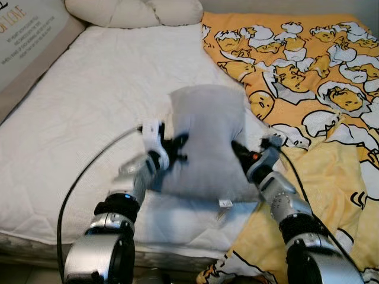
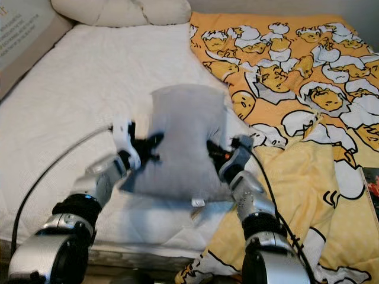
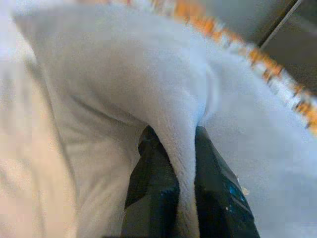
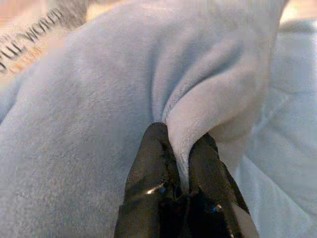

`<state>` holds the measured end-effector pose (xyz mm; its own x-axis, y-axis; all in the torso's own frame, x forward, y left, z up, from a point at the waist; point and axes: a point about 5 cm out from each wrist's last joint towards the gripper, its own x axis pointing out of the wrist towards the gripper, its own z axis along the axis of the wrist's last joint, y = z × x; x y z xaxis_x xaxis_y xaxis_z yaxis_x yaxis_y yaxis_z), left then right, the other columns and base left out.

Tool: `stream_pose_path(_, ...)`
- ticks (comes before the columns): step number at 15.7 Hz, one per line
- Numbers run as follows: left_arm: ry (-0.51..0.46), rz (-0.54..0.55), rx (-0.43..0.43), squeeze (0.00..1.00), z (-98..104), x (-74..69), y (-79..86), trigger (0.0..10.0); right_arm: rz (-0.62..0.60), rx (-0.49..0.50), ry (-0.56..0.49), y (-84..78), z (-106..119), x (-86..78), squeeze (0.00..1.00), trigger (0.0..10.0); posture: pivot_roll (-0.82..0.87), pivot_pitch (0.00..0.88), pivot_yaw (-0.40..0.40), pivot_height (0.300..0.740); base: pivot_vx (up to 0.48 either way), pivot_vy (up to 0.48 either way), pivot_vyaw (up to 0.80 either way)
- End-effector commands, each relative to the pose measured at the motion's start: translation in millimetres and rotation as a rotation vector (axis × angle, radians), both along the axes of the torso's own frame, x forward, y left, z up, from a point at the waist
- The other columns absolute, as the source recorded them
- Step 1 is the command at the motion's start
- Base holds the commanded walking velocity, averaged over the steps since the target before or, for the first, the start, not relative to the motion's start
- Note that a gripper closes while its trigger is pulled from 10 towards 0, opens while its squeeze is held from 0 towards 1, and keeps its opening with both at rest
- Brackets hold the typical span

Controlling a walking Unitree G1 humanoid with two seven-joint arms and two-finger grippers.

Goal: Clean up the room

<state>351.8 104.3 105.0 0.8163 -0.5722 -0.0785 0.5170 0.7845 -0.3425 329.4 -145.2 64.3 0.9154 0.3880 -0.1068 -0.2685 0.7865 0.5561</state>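
Observation:
A pale grey-blue plush pillow [image 1: 207,139] is held upright above the near edge of the bed, between my two arms. My left gripper [image 1: 176,148] is shut on the pillow's left edge; the left wrist view has a fold of the pillow [image 3: 181,163] pinched between its black fingers [image 3: 151,183]. On the right edge my right gripper [image 1: 240,155] is shut too, with a pinch of the pillow's fabric [image 4: 185,124] caught between its fingers [image 4: 153,163]. A small white tag [image 1: 225,203] hangs from the pillow's lower corner.
The white mattress [image 1: 89,118] spreads out to the left and behind. An orange and yellow cartoon blanket [image 1: 308,77] covers the bed's right side and drapes over the front edge. White pillows [image 1: 136,10] lie at the head. A printed headboard panel [image 1: 23,35] runs along the left.

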Motion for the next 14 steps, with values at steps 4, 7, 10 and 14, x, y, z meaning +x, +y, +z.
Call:
stream_pose_path(4, -0.101, 0.069, 0.009, 0.0, 11, -11.8, 2.4, 0.0, -0.038, -0.01, -0.148, 1.2, 26, -4.1, 0.0, 0.0, 0.01, 0.0, 0.066, 0.74, 0.0, 0.0, 0.0)
stream_pose_path(7, -0.112, 0.124, 0.021, 0.0, 14, -21.1, 4.6, 0.0, -0.04, 0.0, -0.181, 5.3, 36, -10.1, 0.0, 0.0, 0.01, 0.0, 0.061, 0.74, 0.0, 0.0, 0.0)
stream_pose_path(10, -0.099, 0.134, 0.097, 0.0, 12, -26.5, -0.7, 10.0, -0.064, 0.032, -0.187, -1.2, 45, -13.4, 0.0, 0.0, 0.01, 0.0, 0.041, 0.74, 0.0, 0.0, 0.0)
stream_pose_path(14, -0.174, 0.132, 0.129, 0.0, 23, -28.6, -1.6, 10.0, -0.014, -0.04, -0.144, 6.1, 38, -18.3, 0.0, 10.0, 0.02, 0.0, 0.028, 0.74, 0.0, 0.0, 0.0)
